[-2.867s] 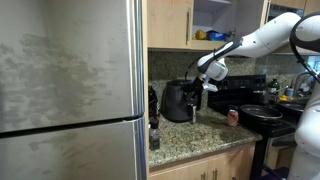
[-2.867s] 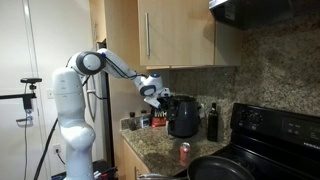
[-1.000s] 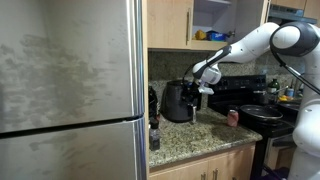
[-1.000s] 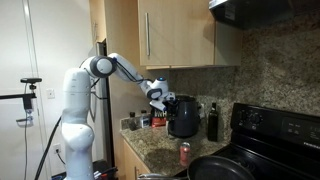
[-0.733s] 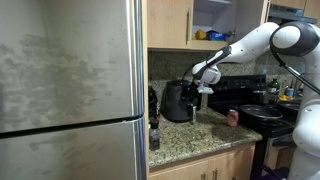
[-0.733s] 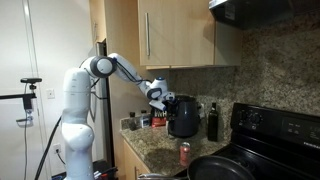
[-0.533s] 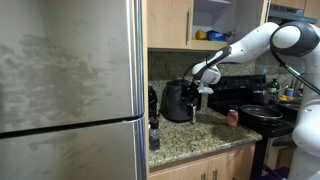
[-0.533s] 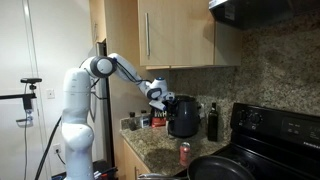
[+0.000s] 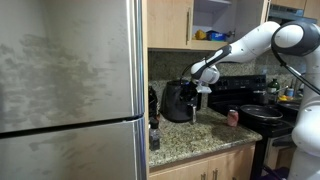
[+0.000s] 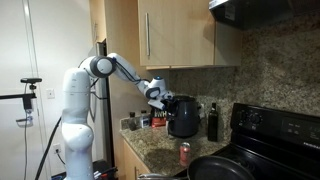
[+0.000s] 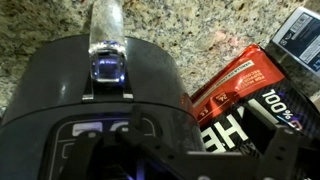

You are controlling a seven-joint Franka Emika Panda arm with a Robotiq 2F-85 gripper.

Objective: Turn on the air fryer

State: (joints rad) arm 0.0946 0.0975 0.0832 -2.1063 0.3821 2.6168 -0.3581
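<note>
The air fryer (image 9: pixel 180 101) is black, glossy and egg-shaped and stands on the granite counter in both exterior views (image 10: pixel 184 116). In the wrist view its rounded top (image 11: pixel 90 110) fills the left half, with a lit control panel and a clear handle (image 11: pixel 107 35) pointing away. My gripper (image 9: pixel 203 84) hangs right at the fryer's upper front side; it also shows in an exterior view (image 10: pixel 160 100). In the wrist view only dark blurred finger parts (image 11: pixel 215 160) show at the bottom edge, but the jaws stand wide open.
A red bag (image 11: pixel 240 85) lies beside the fryer. A red can (image 10: pixel 184 152) stands near the counter edge. A dark bottle (image 10: pixel 211 121) is next to the fryer. A black stove with pans (image 9: pixel 258 112) is close by. A steel fridge (image 9: pixel 70 90) and upper cabinets (image 10: pixel 175 35) bound the space.
Since about three seconds ago the arm has stretched in and the gripper has come down closer to the fryer's upper front. In the last second the gripper has moved a little down and sideways.
</note>
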